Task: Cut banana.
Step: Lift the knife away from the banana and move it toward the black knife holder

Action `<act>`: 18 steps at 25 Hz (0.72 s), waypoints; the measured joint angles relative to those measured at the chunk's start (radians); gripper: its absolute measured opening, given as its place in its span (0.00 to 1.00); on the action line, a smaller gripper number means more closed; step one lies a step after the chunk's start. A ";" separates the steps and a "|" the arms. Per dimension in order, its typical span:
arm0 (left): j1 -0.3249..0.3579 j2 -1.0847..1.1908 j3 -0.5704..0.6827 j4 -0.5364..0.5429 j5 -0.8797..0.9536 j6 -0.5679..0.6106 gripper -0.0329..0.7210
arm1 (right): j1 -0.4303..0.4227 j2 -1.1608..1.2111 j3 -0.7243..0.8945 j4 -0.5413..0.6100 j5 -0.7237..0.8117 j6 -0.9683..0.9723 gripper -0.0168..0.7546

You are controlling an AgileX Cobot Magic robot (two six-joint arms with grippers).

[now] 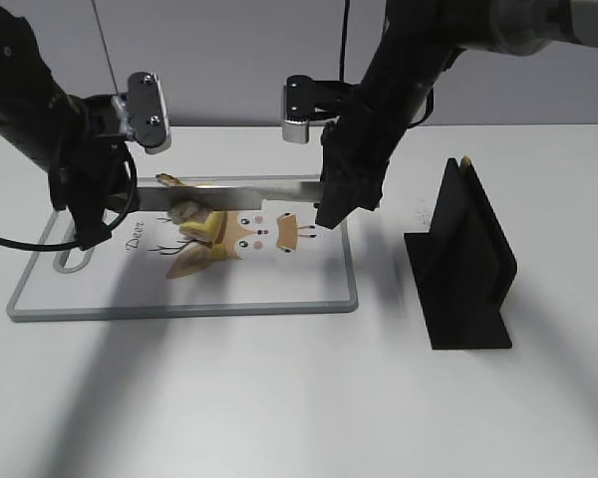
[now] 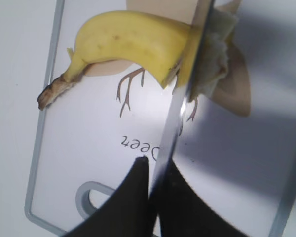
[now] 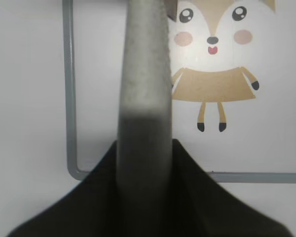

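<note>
Banana (image 2: 133, 42) lies on the cutting board (image 1: 309, 299) w/ the deer print, toward the board's left half in the exterior view, stem pointing to the board's edge. Knife (image 1: 244, 196) spans across it, blade edge-down thru the fruit near the flat cut end; in the left wrist view the blade sits btwn the main yellow piece and a pale slice (image 2: 212, 54) on its far side, so the cut looks about thru, tho can't tell if fully parted.

Why 2 arms on one knife: prob. to keep the blade level and push evenly at both ends. Right gripper (image 3: 143, 163) is clamped on the knife's grey handle, fingers tight either side. Left gripper (image 2: 155, 182) pinches the blade's far end, narrow gap, dark fingers (image 2: 133, 197) touching the steel on both faces. Neither touches the fruit itself.

Black knife stand (image 1: 463, 264) sits well apart on the table (image 1: 279, 398) to the right, empty slot up.
</note>
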 joint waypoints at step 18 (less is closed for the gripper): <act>0.000 -0.040 0.000 -0.022 0.049 -0.008 0.15 | 0.000 -0.028 0.000 0.012 0.044 0.006 0.28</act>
